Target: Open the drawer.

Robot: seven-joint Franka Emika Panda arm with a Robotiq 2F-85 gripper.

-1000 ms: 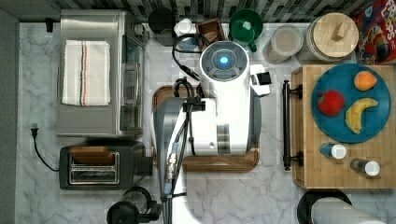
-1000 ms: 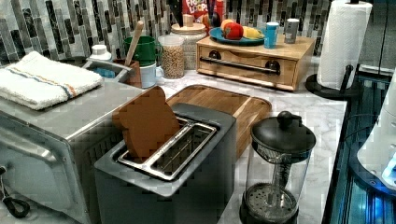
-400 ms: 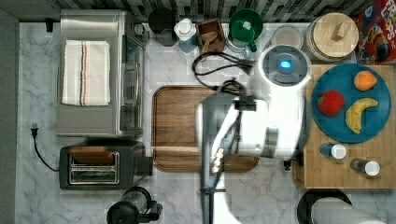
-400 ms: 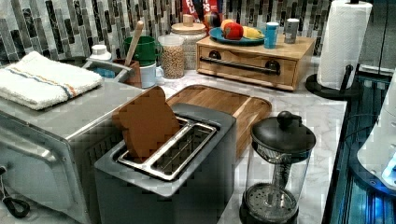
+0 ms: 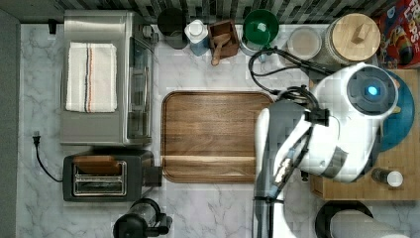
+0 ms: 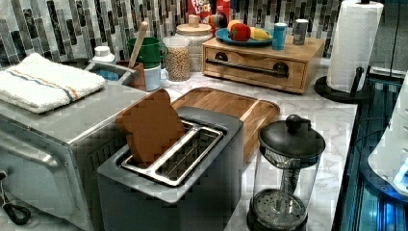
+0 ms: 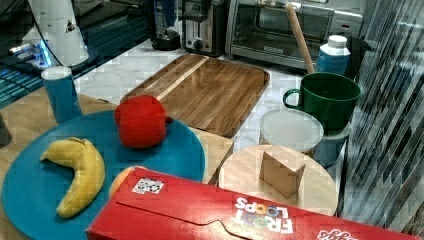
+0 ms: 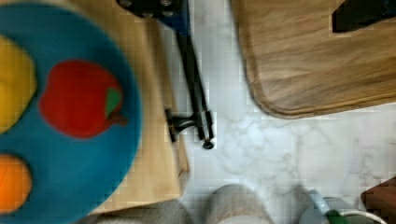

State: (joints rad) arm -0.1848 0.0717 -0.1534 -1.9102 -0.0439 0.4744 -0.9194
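Observation:
The drawer [image 6: 255,70] is a light bamboo front with a long black bar handle [image 6: 248,67], flush in its box at the back of the left view. In the top view my white arm [image 5: 346,124] hangs over that box [image 5: 398,166] and hides the handle. In the wrist view the handle [image 8: 191,79] runs along the box edge [image 8: 161,140]. My gripper [image 8: 257,11] is open above it, with one dark finger [image 8: 156,7] over the bar and the other [image 8: 359,14] over the brown tray.
A blue plate [image 5: 396,129] with fruit and two small bottles sit on top of the box. The brown tray [image 5: 213,136] lies beside it. Jars, a green mug [image 5: 261,27] and a cereal box line the back wall. A paper towel roll [image 6: 353,43] stands near the box.
My arm has swung from above the brown tray to the top view's right and now hangs over the drawer box. The drawer itself has not moved.

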